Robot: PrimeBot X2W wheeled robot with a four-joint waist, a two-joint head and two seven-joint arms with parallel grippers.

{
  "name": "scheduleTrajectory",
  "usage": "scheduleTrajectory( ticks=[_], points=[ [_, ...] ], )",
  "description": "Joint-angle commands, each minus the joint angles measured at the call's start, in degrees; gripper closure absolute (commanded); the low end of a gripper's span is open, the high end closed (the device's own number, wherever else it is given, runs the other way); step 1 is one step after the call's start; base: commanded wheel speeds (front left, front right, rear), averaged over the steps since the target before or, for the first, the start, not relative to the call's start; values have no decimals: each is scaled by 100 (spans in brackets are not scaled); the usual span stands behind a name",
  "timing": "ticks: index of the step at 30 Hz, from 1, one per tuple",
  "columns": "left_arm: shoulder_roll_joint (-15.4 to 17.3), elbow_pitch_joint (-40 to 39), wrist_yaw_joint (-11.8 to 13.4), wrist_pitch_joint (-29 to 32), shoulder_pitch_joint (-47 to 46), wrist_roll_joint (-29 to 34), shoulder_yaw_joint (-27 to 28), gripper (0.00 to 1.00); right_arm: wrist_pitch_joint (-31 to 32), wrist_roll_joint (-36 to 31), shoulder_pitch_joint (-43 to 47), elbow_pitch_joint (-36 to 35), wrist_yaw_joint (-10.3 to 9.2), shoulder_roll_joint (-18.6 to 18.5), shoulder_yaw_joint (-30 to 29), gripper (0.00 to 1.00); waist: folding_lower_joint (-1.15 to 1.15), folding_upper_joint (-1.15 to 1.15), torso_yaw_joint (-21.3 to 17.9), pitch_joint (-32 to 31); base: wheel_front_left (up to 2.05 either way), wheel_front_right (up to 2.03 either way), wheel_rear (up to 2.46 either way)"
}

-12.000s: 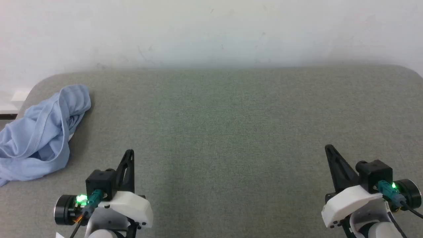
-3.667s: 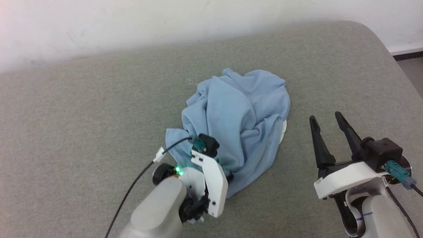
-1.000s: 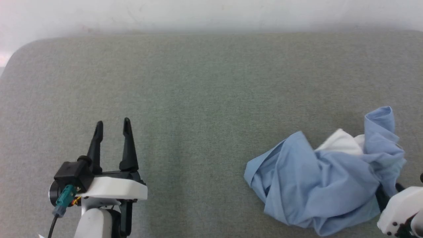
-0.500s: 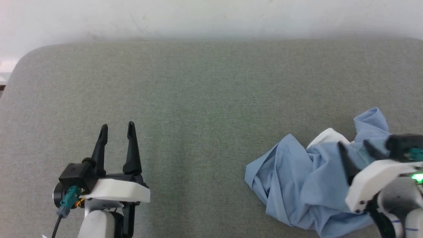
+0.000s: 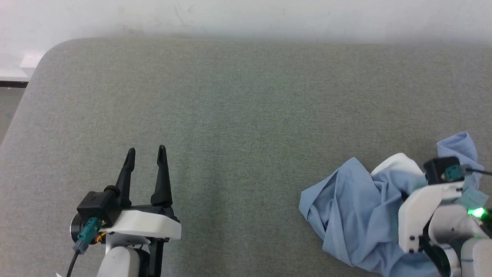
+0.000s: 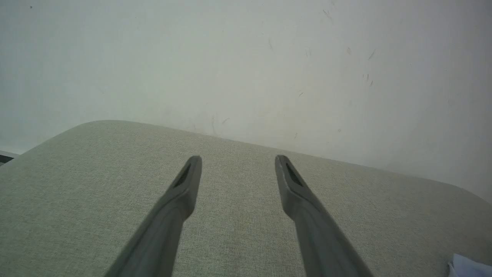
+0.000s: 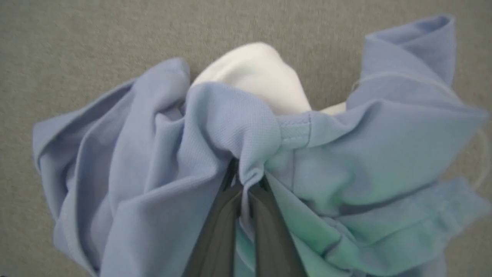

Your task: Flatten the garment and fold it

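Observation:
The garment [image 5: 357, 215], a light blue polo shirt, lies crumpled in a heap at the lower right of the grey surface, its white collar [image 5: 399, 163] poking out on top. In the right wrist view my right gripper [image 7: 246, 182] is shut on a pinched fold of the garment [image 7: 153, 161] just below the white collar [image 7: 257, 75]. From the head, the right gripper's fingers are hidden behind its wrist and the cloth. At the lower left my left gripper [image 5: 145, 152] is open and holds nothing, far from the shirt; between its fingers [image 6: 184, 184] is bare surface.
The grey fabric-covered surface [image 5: 238, 115] stretches wide between the two arms, with a rounded corner at the far left and a white wall [image 5: 246, 15] behind. A tip of blue cloth [image 6: 467, 266] shows at the left wrist view's lower right corner.
The right gripper has gone down into the heap and shut on a fold near the collar. The head camera shifted, so the shirt sits slightly lower and further right. The left gripper stays open.

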Motion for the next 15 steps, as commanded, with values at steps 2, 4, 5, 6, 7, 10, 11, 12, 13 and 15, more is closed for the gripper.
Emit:
scheduleTrajectory(
  ticks=[2,4,5,6,7,10,11,12,13,15],
  points=[
    [-3,22,-22,-27,-114,-39,38,0,-486,-45,-480,-83,-5,11,88,100,0,0,116,38,0,0,0],
    [-3,6,-13,-27,-123,-51,47,0,-949,44,-856,-83,-5,11,291,100,0,0,164,35,0,0,0],
    [-3,-2,-5,-27,-120,-55,45,0,-1182,104,-1045,-53,-5,11,439,100,0,0,186,31,0,0,0],
    [-3,-7,-1,-27,-114,-60,36,0,-1408,148,-1230,-12,-5,11,637,100,0,0,210,26,0,0,0],
    [-3,-7,-1,-27,-114,-60,36,0,-1408,148,-1230,-12,-5,11,637,100,0,0,210,26,0,0,0],
    [-3,-12,20,-27,-108,-75,2,0,-1964,223,-1756,187,-5,11,1456,100,0,0,289,20,0,0,0],
    [-3,-13,25,-27,-110,-81,-6,0,-2095,234,-1908,289,-5,11,1783,100,0,0,313,21,0,0,0],
    [-3,-14,29,-27,-111,-86,-16,0,-2184,255,-2040,412,-5,11,2132,100,0,0,342,23,0,0,0],
    [-3,-18,38,-27,-112,-96,-25,0,-2239,277,-2163,554,-5,11,2526,100,0,0,369,28,0,0,0],
    [-3,-25,48,-27,-117,-114,-60,0,-2216,351,-2316,910,-5,11,3139,100,0,0,424,40,0,0,0]
  ],
)
